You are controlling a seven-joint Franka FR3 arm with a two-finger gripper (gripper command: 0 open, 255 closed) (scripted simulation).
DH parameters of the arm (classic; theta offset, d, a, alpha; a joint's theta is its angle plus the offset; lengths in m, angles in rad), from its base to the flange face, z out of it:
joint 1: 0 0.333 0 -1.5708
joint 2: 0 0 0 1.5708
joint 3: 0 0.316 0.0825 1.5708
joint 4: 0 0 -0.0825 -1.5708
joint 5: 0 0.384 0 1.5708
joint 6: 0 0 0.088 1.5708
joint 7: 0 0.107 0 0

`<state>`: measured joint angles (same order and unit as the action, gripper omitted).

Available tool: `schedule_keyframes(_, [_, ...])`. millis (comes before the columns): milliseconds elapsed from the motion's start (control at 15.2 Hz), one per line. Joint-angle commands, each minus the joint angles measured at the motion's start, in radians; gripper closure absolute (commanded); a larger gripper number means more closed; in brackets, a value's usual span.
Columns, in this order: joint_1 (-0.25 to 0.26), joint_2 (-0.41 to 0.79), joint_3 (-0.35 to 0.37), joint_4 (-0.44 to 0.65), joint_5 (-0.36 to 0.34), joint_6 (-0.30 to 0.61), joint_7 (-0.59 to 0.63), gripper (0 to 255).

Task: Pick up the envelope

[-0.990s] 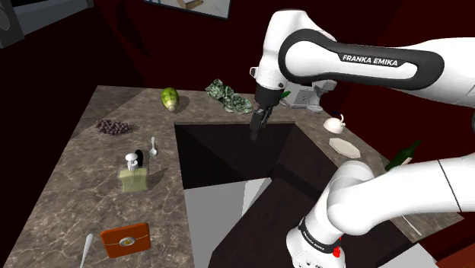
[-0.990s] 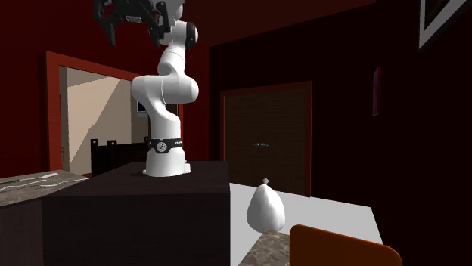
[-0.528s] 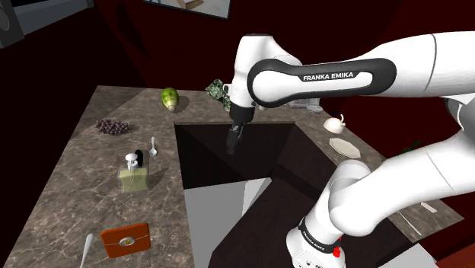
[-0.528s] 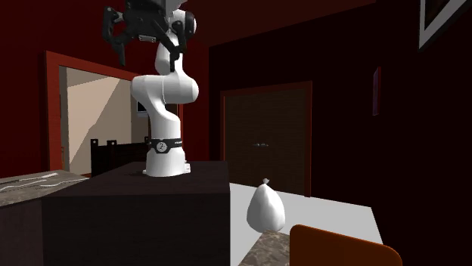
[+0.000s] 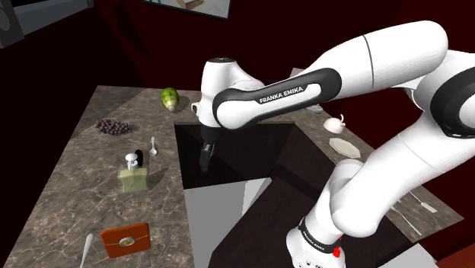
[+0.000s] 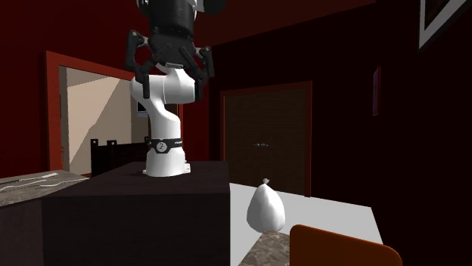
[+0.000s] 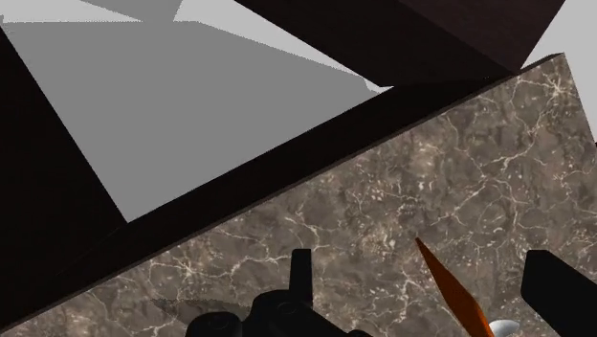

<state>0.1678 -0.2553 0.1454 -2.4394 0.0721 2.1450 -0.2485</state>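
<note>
The envelope (image 5: pixel 125 240) is a flat orange-red rectangle with a pale round clasp, lying near the front edge of the brown marble counter (image 5: pixel 76 190). Its corner (image 6: pixel 344 245) shows in the second exterior view's lower right. My black gripper (image 5: pixel 204 158) hangs open over the dark square recess (image 5: pixel 228 152), to the right of and beyond the envelope. From the second exterior view the gripper (image 6: pixel 172 74) is high up with its fingers spread. In the wrist view the gripper (image 7: pixel 426 278) is open, and the envelope (image 7: pixel 450 289) appears as a thin orange sliver on the marble, seen between the fingers.
A soap dispenser (image 5: pixel 135 175) and a small spoon (image 5: pixel 153 146) stand behind the envelope, left of the recess. Grapes (image 5: pixel 113 126) and a green fruit (image 5: pixel 169 97) lie at the back. A white utensil (image 5: pixel 85 252) lies left of the envelope. A plate (image 5: pixel 344 147) sits right of the recess.
The arm has swung toward the shoulder view's left and lowered, carrying the gripper from the recess's back edge to its left side. In the second exterior view the gripper came down and rightward.
</note>
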Motion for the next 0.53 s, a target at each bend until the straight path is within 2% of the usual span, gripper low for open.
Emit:
schedule_keyframes(0, [0.013,0.066,0.014,0.017,-0.002,0.053,-0.015,0])
schedule_keyframes(462, [0.06,0.308,0.066,0.12,-0.039,0.201,-0.032,0])
